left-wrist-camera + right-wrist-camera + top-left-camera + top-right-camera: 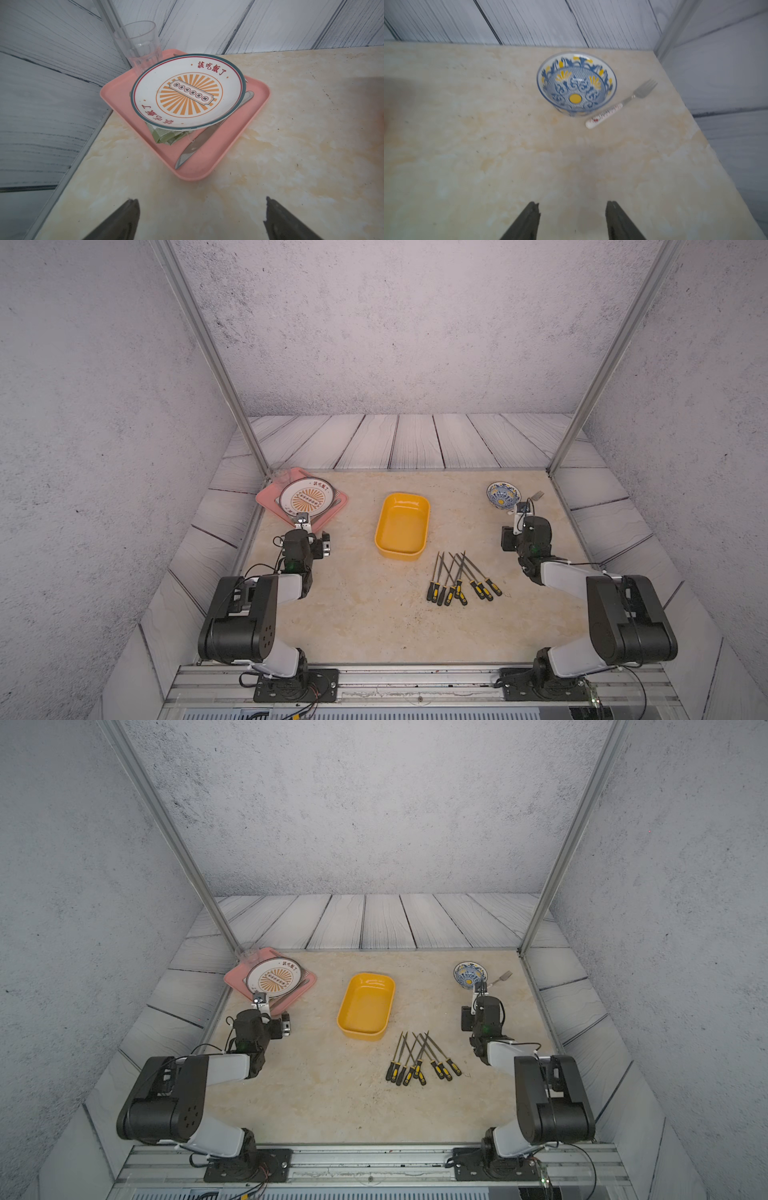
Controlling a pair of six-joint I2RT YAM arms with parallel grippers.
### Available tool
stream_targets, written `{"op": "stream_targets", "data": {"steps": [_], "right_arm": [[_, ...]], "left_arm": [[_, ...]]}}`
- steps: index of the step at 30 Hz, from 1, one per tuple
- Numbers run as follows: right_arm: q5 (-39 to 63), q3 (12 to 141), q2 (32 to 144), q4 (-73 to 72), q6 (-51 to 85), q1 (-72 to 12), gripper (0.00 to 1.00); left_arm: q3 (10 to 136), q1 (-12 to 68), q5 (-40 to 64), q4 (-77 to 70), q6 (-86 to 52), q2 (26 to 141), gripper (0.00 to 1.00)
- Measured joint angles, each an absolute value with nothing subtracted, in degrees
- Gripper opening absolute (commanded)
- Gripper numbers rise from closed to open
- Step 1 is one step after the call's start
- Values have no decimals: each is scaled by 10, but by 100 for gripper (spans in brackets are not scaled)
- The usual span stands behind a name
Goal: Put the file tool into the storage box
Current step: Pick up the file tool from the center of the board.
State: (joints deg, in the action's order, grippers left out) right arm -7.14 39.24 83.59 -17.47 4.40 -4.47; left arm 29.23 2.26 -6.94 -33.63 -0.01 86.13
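Observation:
The yellow storage box [402, 526] [366, 1006] stands empty at mid-table in both top views. Several file tools [461, 576] [422, 1056] with black-and-yellow handles lie fanned and crossing on the table just in front of it, to its right. My left gripper [303, 523] [201, 202] hovers far to the left, beside the pink tray, with its jaws wide open and nothing between them. On the far right my right gripper [519, 515] [572, 204] points at the bowl, jaws partly apart and empty. Neither gripper touches a file or the box.
A pink tray [257, 93] at back left carries a patterned plate [187, 91], a clear glass [139, 45], a knife [197, 143] and a green cloth. A blue-and-yellow bowl [576, 83] and a fork [623, 104] sit at back right. Metal frame posts stand at both back corners.

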Motion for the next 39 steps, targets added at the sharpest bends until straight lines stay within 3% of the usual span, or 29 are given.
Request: {"op": "stream_targets", "data": {"steps": [3, 7, 11, 15, 19, 29, 33, 38, 39], "right_arm": [[-79, 470, 803, -75, 109, -60, 52], [-76, 463, 764, 21, 194, -97, 56], [-72, 430, 760, 123, 240, -167, 73], [-66, 421, 760, 209, 266, -196, 76], [-71, 424, 761, 266, 277, -193, 76], [-72, 421, 816, 307, 293, -193, 71], [-71, 432, 842, 317, 298, -193, 58], [-65, 470, 896, 330, 300, -197, 52], [-62, 477, 903, 331, 299, -199, 46]], "left_arm": [[425, 34, -77, -185, -8, 859, 98], [579, 37, -67, -82, -72, 856, 98], [601, 29, 3, -12, -157, 836, 98], [575, 24, 93, 19, -227, 834, 98], [539, 35, 119, 52, -272, 824, 99], [543, 65, 100, 102, -283, 816, 98], [553, 72, 98, 111, -283, 817, 98], [563, 76, 98, 119, -284, 817, 98], [566, 77, 98, 124, -284, 817, 98]]}}
